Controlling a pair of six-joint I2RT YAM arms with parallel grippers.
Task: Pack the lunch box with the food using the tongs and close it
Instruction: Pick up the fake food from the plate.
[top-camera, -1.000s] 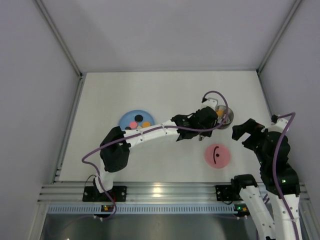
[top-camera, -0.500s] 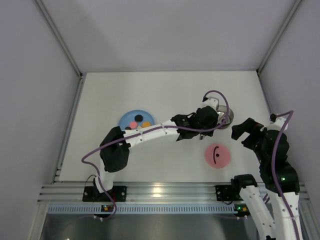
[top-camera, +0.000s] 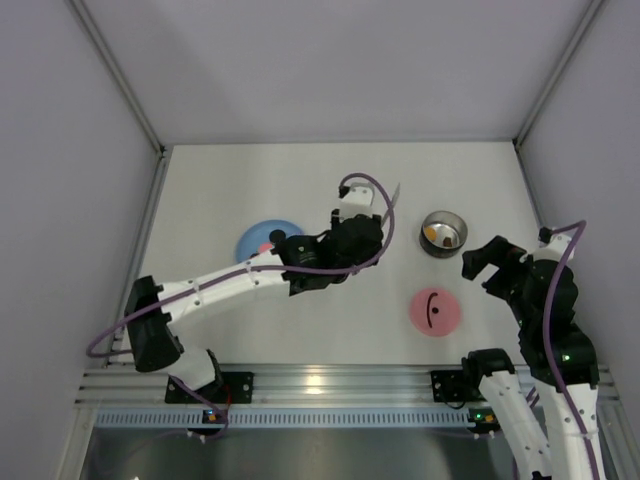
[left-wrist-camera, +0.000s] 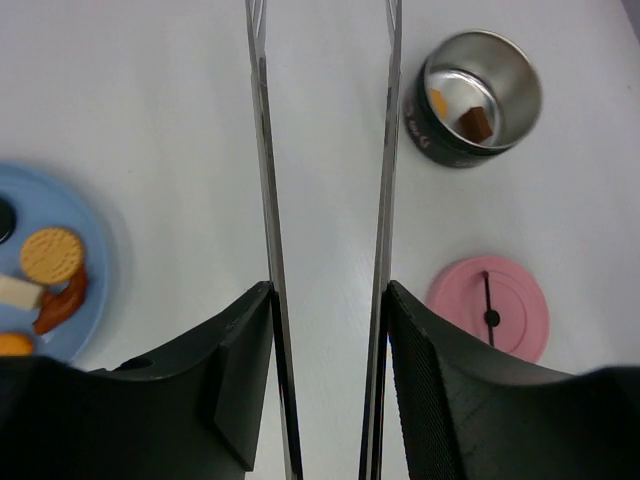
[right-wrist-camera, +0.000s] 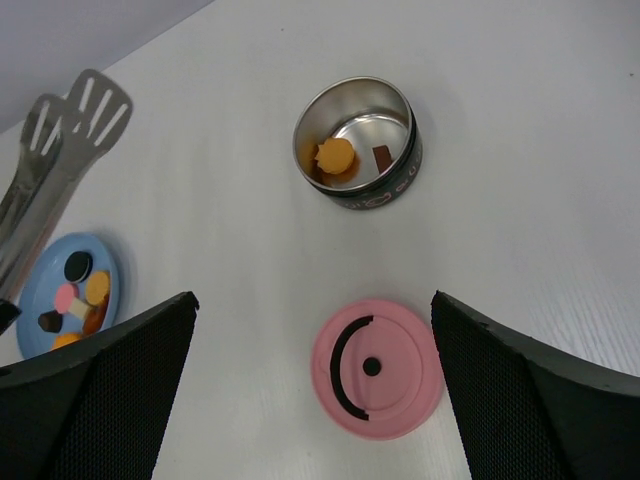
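Note:
My left gripper (left-wrist-camera: 330, 290) is shut on the tongs (left-wrist-camera: 385, 150), whose two slim arms lie against its fingers and stand spread apart with nothing between them. In the top view the tongs (top-camera: 391, 196) point up and right, between the blue plate (top-camera: 252, 238) and the lunch box (top-camera: 443, 233). The steel lunch box (right-wrist-camera: 360, 140) holds an orange piece (right-wrist-camera: 335, 157) and a dark brown piece (right-wrist-camera: 382, 157). Its pink lid (right-wrist-camera: 377, 367) lies flat on the table, below my right gripper (right-wrist-camera: 312, 297), which is open and holds nothing. More food (right-wrist-camera: 75, 295) sits on the plate.
The blue plate (left-wrist-camera: 95, 300) carries a round biscuit (left-wrist-camera: 52, 253) and several other small pieces. White walls close in the table at the left, back and right. The right gripper (top-camera: 490, 262) hovers just right of the lid (top-camera: 435, 312).
The left arm has swung left, away from the lunch box, carrying the tongs with it. The tongs' arms have spread wider. The lunch box now stands uncovered. The right arm has stayed put.

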